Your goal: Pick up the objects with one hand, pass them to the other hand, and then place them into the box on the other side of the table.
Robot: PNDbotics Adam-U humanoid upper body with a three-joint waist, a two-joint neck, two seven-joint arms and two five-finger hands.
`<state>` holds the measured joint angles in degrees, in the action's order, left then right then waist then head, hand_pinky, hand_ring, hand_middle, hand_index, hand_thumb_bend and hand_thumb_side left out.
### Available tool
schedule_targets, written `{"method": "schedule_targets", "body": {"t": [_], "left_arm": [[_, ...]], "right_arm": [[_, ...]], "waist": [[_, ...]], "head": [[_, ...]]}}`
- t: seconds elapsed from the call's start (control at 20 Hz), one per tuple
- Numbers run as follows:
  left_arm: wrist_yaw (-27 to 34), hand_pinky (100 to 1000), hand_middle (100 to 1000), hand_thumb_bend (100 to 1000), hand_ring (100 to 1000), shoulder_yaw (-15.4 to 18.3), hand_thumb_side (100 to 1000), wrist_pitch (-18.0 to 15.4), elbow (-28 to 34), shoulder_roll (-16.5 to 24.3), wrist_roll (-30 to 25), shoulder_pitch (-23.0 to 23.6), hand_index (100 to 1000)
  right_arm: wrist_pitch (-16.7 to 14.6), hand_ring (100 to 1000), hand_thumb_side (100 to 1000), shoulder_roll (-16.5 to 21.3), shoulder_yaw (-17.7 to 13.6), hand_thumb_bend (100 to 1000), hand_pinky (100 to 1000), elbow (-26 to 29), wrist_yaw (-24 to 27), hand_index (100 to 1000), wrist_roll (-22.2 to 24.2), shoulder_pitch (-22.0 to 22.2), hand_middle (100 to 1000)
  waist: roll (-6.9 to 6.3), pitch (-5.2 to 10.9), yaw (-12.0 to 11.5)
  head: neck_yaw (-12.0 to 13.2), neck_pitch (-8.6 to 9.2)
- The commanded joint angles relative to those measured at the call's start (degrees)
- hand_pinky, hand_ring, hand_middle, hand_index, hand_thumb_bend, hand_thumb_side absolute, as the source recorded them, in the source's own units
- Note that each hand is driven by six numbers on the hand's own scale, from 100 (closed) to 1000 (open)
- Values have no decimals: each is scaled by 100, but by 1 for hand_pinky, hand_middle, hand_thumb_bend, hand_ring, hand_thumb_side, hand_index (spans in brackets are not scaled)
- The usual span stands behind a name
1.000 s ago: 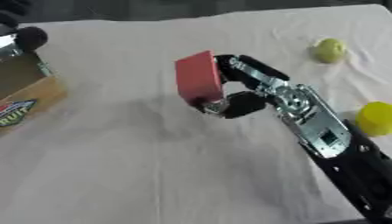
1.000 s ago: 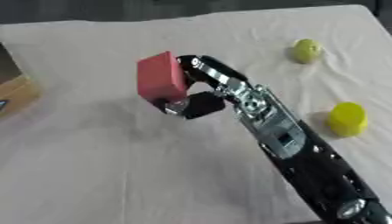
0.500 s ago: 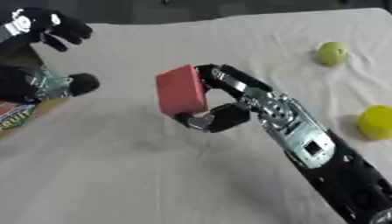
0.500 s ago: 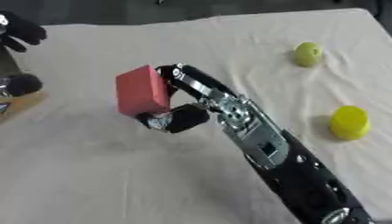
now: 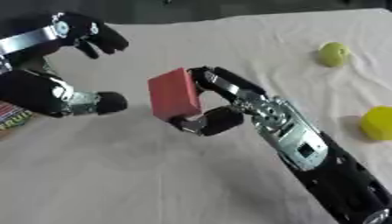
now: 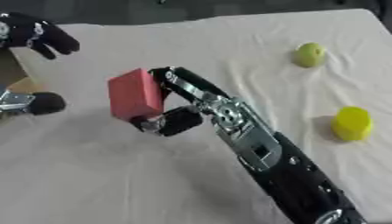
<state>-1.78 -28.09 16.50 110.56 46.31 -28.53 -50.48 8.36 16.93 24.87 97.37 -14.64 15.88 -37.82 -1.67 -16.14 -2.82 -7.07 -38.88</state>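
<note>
My right hand [image 5: 229,98] holds a red block [image 5: 174,95] above the middle of the cloth-covered table, fingers on its right face and thumb under its lower edge. My left hand [image 5: 57,85] hovers just to the left of the block, fingers spread above and thumb below, a small gap between it and the block. Behind the left hand only a printed corner of the box [image 5: 11,117] shows at the left edge. A green fruit [image 5: 333,54] and a yellow object [image 5: 376,123] lie at the right.
A wrinkled white cloth [image 5: 138,175] covers the table. My right forearm [image 5: 321,166] runs from the lower right corner to the centre. The dark far edge of the table [image 5: 229,6] runs along the top.
My right hand has carried the red block leftward. My left hand has come in from the left edge, already open, to beside the block.
</note>
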Motion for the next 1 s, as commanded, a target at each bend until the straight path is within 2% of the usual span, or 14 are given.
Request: {"method": "schedule_targets", "body": {"t": [0.05,0.3,0.65,1.0], "left_arm": [[-255,800,793,641,826,2,587,65,32,-33,-165,-161,867],[-657,808,800,643,832,-129,585,5,-153,-242,-331,-218,869],[-877,818,806,658,841,-183,583,-67,-275,-459,-460,-287,876],[-1416,827,815,672,850,-320,559,-72,-453,-604,-580,-277,879]], "right_arm": [[18,477,208,-36,16,100,675,93,-63,551,0,-121,433],[39,477,203,-99,40,100,674,140,-129,551,4,-150,433],[58,478,196,-172,65,100,670,172,-253,552,57,-176,435],[261,478,186,-278,87,100,666,192,-560,551,10,-213,435]], "waist": [[7,154,-12],[25,144,-13],[37,126,-11],[50,112,5]], "head": [[43,14],[73,-26],[102,-63],[128,-100]]}}
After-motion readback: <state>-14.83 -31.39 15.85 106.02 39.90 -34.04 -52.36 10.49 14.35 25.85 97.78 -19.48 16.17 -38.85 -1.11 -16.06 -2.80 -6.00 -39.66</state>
